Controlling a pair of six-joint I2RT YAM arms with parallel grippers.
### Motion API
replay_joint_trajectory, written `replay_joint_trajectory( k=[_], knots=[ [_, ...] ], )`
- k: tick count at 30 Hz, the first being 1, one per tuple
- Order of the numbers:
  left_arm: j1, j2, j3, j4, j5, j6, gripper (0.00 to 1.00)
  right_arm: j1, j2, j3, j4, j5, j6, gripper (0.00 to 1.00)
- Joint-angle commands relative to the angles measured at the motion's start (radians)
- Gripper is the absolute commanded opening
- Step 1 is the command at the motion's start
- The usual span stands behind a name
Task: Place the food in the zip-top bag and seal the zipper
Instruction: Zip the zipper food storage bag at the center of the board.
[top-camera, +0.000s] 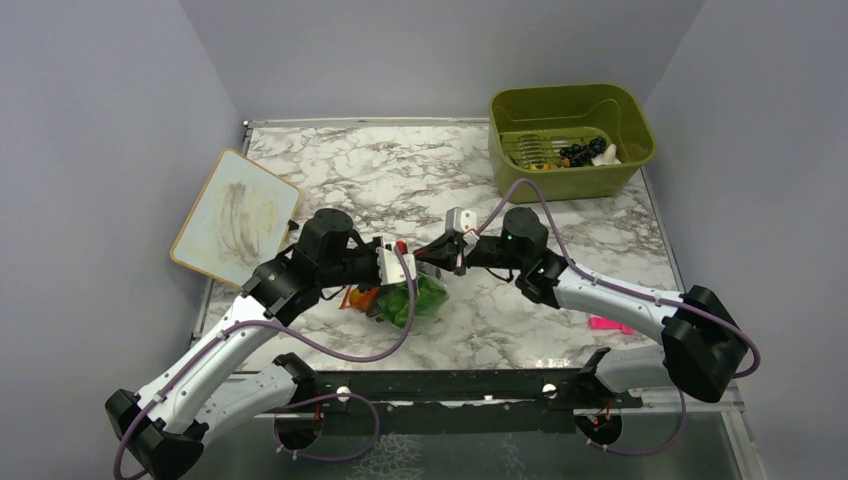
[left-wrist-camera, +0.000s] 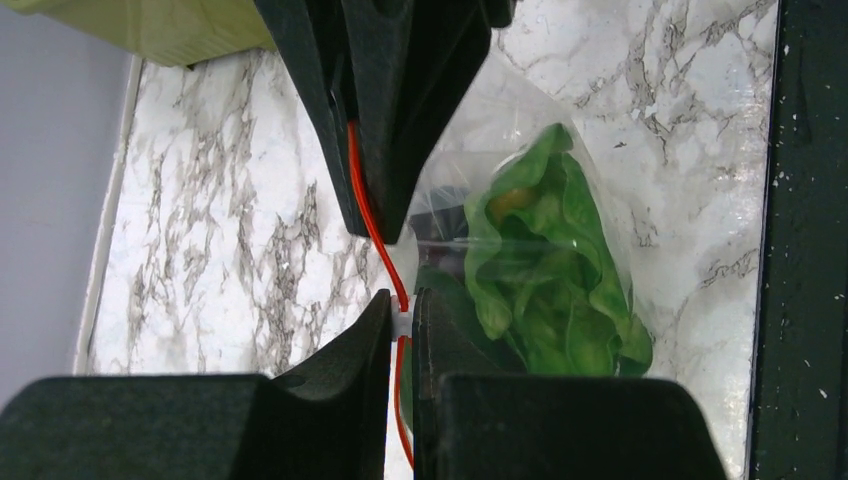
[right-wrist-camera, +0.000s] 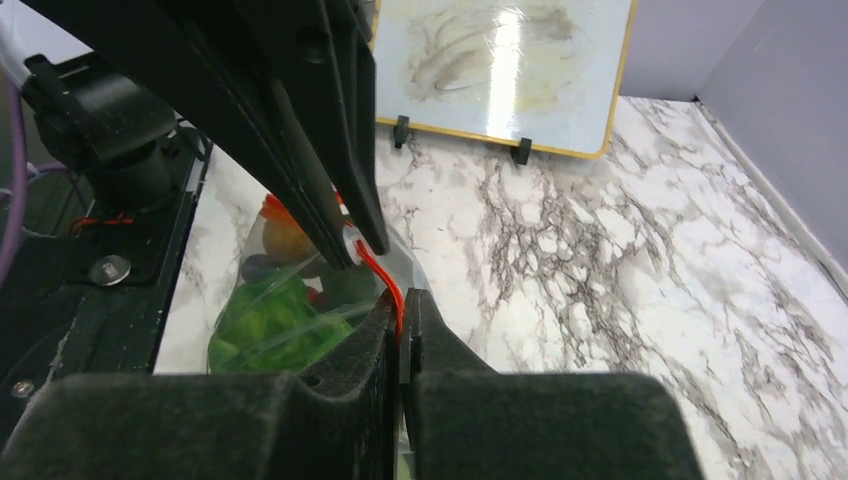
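Grip check: left gripper (left-wrist-camera: 402, 315) is closed, pinching the zipper (left-wrist-camera: 374, 222) between its fingertips. The right gripper (right-wrist-camera: 402, 318) is likewise clamped on the same strip, its tips just beyond the left pair along it. Judged reason: two pinches close together keep the floppy mouth taut and its lips pressed flat, so one pair can anchor while the other runs along to close the seal. The zipper's long axis runs straight from one pair of fingertips to the other, with a short stretch bare between them. The zip-top bag (left-wrist-camera: 500, 110) trails off to one side of both pinches, mouth at the fingers, closed bottom pointing away from the fingertips. The lettuce (left-wrist-camera: 545, 270) sits inside, just beside the left fingers, and an orange piece (right-wrist-camera: 283, 238) is also inside. Whether the strip is sealed along its whole run: cannot tell
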Motion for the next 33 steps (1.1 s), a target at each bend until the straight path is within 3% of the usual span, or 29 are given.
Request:
replay_joint_trajectory(
  k=[1, 20, 33],
  knots=[
    [0.000, -0.047, -0.060, -0.019, -0.048, -0.043, 0.00, -0.058, -0.059, -0.071, 0.260, 0.109, 0.127, 0.01],
    [0.000, -0.106, -0.147, 0.011, -0.045, -0.241, 0.00, -0.217, 0.021, -0.141, 0.450, 0.080, 0.300, 0.01],
    [0.000, 0.043, -0.014, -0.013, -0.060, -0.398, 0.00, -0.317, 0.128, -0.150, 0.538, 0.066, 0.403, 0.01]
  ],
)
